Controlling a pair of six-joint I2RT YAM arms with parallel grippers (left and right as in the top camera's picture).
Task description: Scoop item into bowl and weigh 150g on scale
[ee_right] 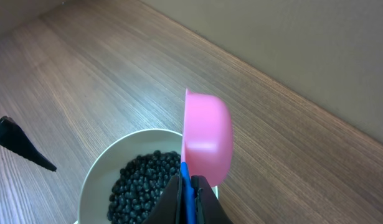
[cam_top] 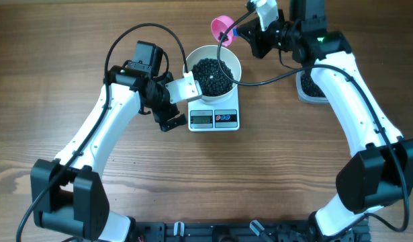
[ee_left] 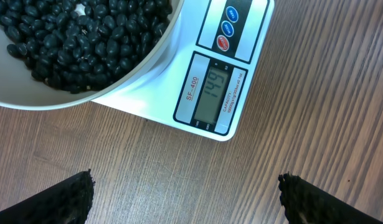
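The white bowl [cam_top: 231, 62] stands on the scale [cam_top: 230, 118] and holds a heap of black beans, the item [cam_top: 213, 75]. In the left wrist view the scale [ee_left: 253, 37] shows 149 on its display, with the bowl [ee_left: 147, 59] and item [ee_left: 85, 37] at upper left. My left gripper [cam_top: 171, 109] [ee_left: 186, 183] is open over bare wood just left of the scale. Beyond the bowl's far rim, my right gripper [cam_top: 245, 32] [ee_right: 190, 186] is shut on the blue handle of a pink scoop [cam_top: 223, 28] [ee_right: 207, 140], raised and turned on its side above the bowl [ee_right: 94, 180] and item [ee_right: 144, 183].
A clear tub [cam_top: 303, 89] with dark beans sits right of the scale, mostly hidden under my right arm. A black cable [cam_top: 266, 79] runs from the bowl's edge toward that arm. A wall rises behind the table's far edge.
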